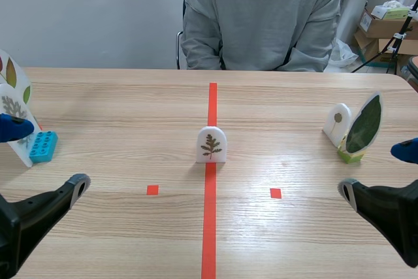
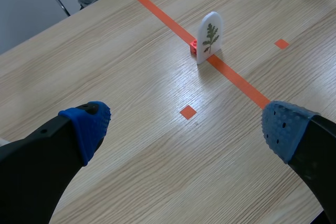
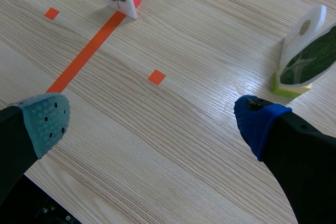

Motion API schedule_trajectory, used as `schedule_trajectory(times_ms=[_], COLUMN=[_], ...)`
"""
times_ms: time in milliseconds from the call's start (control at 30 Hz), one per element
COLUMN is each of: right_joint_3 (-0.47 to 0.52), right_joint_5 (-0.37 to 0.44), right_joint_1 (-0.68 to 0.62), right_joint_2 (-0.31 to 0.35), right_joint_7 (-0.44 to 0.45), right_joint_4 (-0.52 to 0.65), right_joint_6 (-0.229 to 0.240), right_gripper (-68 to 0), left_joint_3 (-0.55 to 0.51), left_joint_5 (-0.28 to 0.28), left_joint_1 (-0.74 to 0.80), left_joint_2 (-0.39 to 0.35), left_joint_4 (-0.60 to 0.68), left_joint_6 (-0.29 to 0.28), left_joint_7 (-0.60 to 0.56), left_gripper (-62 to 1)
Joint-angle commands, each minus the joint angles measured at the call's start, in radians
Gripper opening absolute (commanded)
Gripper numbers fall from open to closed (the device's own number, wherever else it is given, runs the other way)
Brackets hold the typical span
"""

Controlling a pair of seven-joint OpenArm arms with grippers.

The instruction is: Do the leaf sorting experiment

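Observation:
A white arched card with a fern-like leaf stands upright on the red tape line mid-table, on a small red brick. At the right, a tall card with a dark green leaf stands in a green brick, with a smaller white card with a round leaf behind it. At the left edge stand more leaf cards beside a blue brick. My left gripper is open and empty, short of the fern card. My right gripper is open and empty, near the dark leaf card.
A person in a grey sweater sits across the table, hands out of sight. Cardboard boxes stand beyond the table's far right corner. Small orange-red squares mark the wood on both sides of the line.

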Motion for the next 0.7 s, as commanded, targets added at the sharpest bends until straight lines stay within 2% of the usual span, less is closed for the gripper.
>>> schedule_trajectory(times_ms=[0, 667], right_joint_3=[-0.003, -0.003], right_joint_5=[0.015, 0.014], right_joint_1=[0.012, 0.011], right_joint_2=[0.014, 0.013], right_joint_7=[0.011, 0.011], right_joint_4=[0.016, 0.016], right_joint_6=[0.008, 0.008], right_gripper=[-2.3, -2.3], left_joint_3=[0.000, 0.001], left_joint_5=[-0.007, -0.006], left_joint_1=[-0.003, -0.011], left_joint_2=[0.000, 0.000], left_joint_4=[0.000, -0.010], left_joint_6=[0.005, 0.005], left_joint_7=[-0.014, -0.014], left_gripper=[0.8, 0.8])
